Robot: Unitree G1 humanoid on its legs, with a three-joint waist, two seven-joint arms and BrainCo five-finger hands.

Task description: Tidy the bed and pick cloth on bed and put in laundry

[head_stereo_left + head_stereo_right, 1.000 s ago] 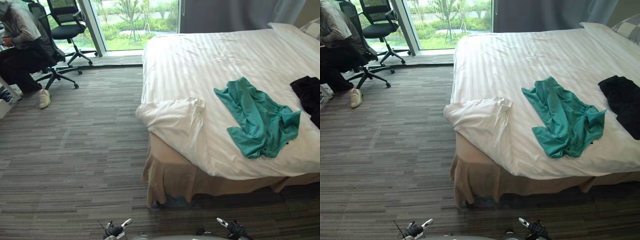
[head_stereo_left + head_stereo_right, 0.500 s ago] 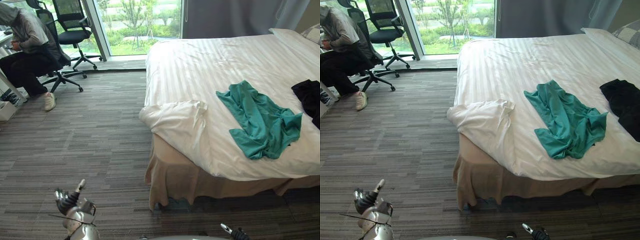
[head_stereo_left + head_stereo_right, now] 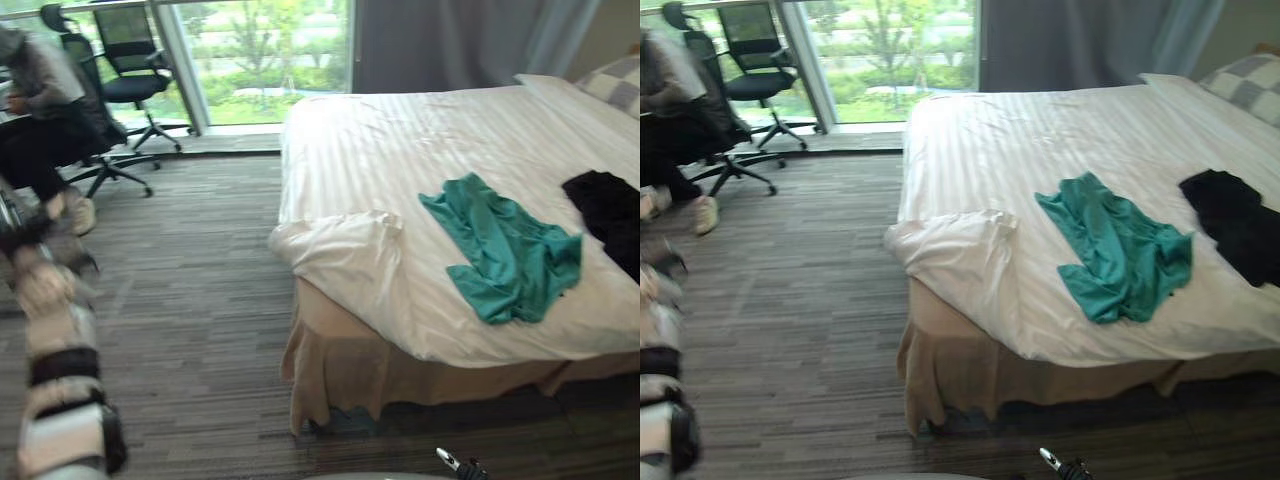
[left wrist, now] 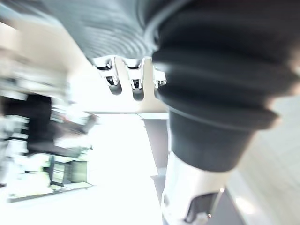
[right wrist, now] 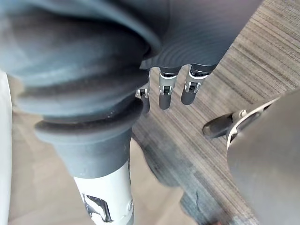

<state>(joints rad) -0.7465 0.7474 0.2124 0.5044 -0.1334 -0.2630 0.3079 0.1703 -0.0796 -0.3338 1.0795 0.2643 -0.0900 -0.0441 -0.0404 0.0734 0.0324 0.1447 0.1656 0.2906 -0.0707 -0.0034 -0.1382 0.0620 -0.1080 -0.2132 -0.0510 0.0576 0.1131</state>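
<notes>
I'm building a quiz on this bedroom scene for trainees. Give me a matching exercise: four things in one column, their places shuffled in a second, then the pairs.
Things:
1 teal cloth
2 black cloth
3 empty office chair
4 checked pillow

Places:
A on the carpet by the window
B at the far end of the bed
C on the bed, nearest the turned-back sheet corner
D on the bed, just right of the teal one

Pairs: 1-C; 2-D; 3-A; 4-B
</notes>
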